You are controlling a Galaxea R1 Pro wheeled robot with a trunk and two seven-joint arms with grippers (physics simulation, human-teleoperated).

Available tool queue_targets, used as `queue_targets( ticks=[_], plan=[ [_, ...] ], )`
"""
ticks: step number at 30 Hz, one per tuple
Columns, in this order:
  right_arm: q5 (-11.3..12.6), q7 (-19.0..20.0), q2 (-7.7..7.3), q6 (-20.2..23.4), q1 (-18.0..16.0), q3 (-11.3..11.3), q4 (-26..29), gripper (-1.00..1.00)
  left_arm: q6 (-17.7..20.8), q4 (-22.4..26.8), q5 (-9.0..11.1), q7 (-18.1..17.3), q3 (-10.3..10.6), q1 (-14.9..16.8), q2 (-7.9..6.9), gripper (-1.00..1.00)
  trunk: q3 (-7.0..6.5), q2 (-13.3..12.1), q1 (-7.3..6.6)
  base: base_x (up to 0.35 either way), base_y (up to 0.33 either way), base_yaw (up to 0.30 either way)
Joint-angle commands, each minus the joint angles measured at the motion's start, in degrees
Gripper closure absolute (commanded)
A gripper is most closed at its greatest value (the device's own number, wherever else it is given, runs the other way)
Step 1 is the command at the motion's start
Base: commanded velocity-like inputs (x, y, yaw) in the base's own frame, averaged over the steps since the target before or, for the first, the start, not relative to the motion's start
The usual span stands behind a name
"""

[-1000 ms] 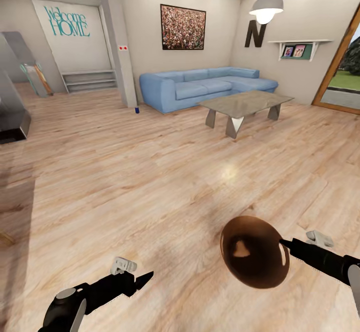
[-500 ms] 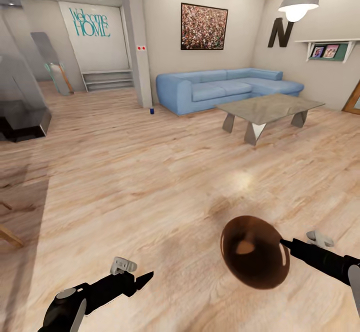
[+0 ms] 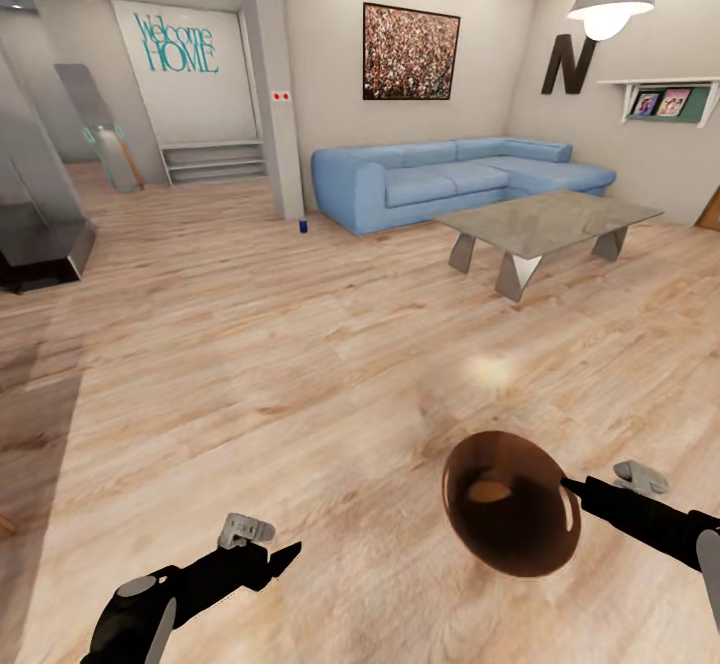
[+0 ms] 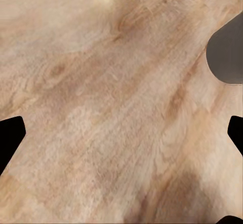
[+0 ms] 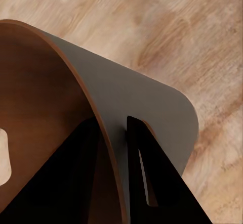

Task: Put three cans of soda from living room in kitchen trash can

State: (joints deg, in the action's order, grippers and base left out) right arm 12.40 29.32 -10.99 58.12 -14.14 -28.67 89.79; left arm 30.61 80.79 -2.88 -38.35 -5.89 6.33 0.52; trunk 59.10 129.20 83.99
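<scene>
My right gripper (image 3: 568, 487) is shut on the rim of the trash can (image 3: 510, 516), a tapered bin held tilted low over the floor with its brown inside facing the head camera. In the right wrist view one finger lies inside the trash can (image 5: 147, 102) wall and one outside, the gripper (image 5: 119, 133) pinching the rim. My left gripper (image 3: 290, 551) hangs open over bare wood floor, its fingertips (image 4: 10, 135) spread wide. A blue can of soda (image 3: 302, 227) stands far off on the floor by the grey pillar. The two orange cans are out of view.
The living room lies ahead: a blue sofa (image 3: 450, 179) along the back wall, a glass coffee table (image 3: 545, 226) before it at the right, a grey pillar (image 3: 275, 84), low shelves (image 3: 212, 159) behind. A dark glass-sided unit (image 3: 40, 244) stands at the left. Wide wood floor (image 3: 300, 364) stretches between.
The whole picture has shifted right, so the camera has turned left and moved. Both arms keep their pose relative to the robot; the trash can stays in the right gripper.
</scene>
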Motion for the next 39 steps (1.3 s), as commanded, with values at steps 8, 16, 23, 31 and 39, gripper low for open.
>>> queue_targets(
  ticks=[8, 16, 23, 31, 39],
  plan=[
    [1.9, 0.1, 0.0, 0.3, 0.0, 0.0, 0.0, 1.0, 0.1, 0.0, 0.2, 0.0, 0.0, 0.9, 0.01, -1.0, -0.01, 0.0, 0.0, 0.339, 0.0, 0.0],
    [1.9, 0.1, 0.0, 0.2, 0.0, -0.1, 0.0, 1.0, 0.2, -0.1, 0.2, 0.1, 0.0, 1.1, 0.01, -1.0, -0.01, 0.0, 0.0, 0.339, 0.0, 0.0],
    [1.9, 0.2, -0.02, 0.2, 0.0, -0.1, 0.0, 1.0, 1.7, -0.9, 0.1, 0.1, 0.0, 1.6, 0.01, -1.0, -0.01, 0.0, 0.0, 0.339, 0.0, 0.0],
    [1.9, 0.2, 0.0, 0.2, 0.0, 0.0, 0.0, 1.0, 1.7, -0.9, 0.1, 0.1, -0.1, 1.8, 0.2, -1.0, -0.01, 0.0, 0.0, 0.339, 0.0, 0.0],
    [1.9, 0.2, -0.04, 0.2, 0.0, -0.1, 0.0, 1.0, 1.7, -0.9, 0.0, 0.2, 0.0, 1.8, 0.71, -1.0, -0.01, 0.0, 0.0, 0.34, 0.0, 0.0]
  ],
)
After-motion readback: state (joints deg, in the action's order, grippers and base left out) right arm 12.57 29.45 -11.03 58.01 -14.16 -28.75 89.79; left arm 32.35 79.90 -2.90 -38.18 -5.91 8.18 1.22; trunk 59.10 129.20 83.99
